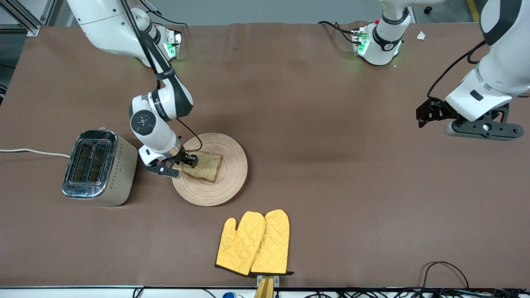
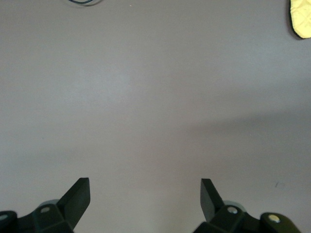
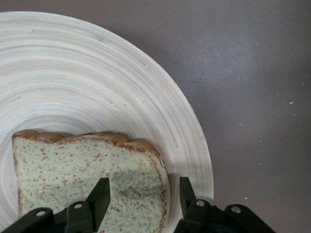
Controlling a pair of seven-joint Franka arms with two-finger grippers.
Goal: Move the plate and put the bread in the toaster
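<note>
The brown bread (image 1: 205,166) lies flat on the round light-wood plate (image 1: 232,163), which sits beside the toaster (image 1: 98,166) toward the right arm's end of the table. My right gripper (image 1: 187,161) is low over the plate's toaster-side edge, open. In the right wrist view the right gripper (image 3: 145,196) has one finger over the bread (image 3: 73,174) and the other over the plate's rim (image 3: 189,145), with the slice's crust edge between them. My left gripper (image 1: 426,114) waits open and empty over bare table at the left arm's end; the left wrist view shows it (image 2: 145,196) above bare cloth.
A pair of yellow oven mitts (image 1: 254,242) lies nearer the front camera than the plate; one corner shows in the left wrist view (image 2: 302,18). The toaster's white cord (image 1: 33,152) runs off the table's end. Brown cloth covers the table.
</note>
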